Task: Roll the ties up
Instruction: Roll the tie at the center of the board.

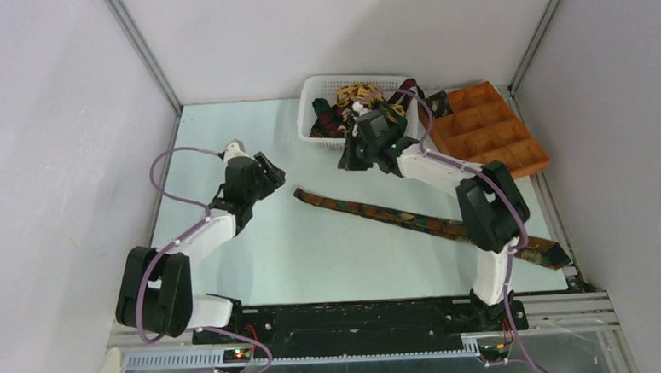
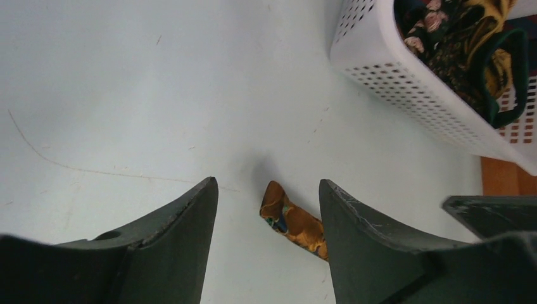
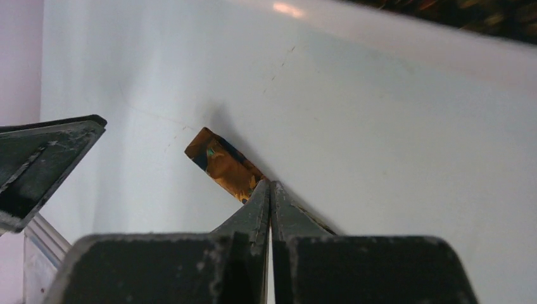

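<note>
A pale table (image 1: 331,263) stands inside plain white walls (image 1: 345,32). One patterned tie (image 1: 371,209) lies flat, slanting from the near right corner toward the middle. Its narrow end lies on the table between the parted fingers of the left gripper (image 2: 267,183) and just past the tips of the right gripper (image 3: 270,188), which is clenched with no gap. Farther back, more ties (image 1: 348,100) fill a white basket (image 1: 307,106), left of an orange tray (image 1: 486,131).

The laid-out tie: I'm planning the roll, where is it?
Top view: the tie lies diagonally across the table, narrow end near the white basket, wide end at the right edge.
</note>
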Tool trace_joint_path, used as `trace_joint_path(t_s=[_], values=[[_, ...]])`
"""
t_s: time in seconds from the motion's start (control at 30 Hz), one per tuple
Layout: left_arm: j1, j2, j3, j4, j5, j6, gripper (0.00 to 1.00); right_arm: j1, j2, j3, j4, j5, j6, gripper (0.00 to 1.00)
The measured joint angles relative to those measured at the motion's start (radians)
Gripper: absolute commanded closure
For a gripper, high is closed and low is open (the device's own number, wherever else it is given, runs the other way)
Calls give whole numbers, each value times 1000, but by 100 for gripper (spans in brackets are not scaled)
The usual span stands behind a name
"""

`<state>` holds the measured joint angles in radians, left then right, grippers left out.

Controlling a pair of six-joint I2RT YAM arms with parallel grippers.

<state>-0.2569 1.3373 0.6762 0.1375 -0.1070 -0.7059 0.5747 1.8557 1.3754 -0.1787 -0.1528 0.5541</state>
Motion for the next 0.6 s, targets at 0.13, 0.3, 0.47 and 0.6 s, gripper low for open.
trace_joint_path(t_s=[0.13,0.3,0.47,0.6], values=[[0,5,-37,21,2,10,39,35,112,17,32,-52,41,100],[0,42,-55,41,14,18,41,88,163,24,64,-60,75,100],[0,97,-55,72,37,18,45,128,204,53,101,-61,110,100],[0,129,-55,97,61,17,47,135,240,62,102,-61,124,100]])
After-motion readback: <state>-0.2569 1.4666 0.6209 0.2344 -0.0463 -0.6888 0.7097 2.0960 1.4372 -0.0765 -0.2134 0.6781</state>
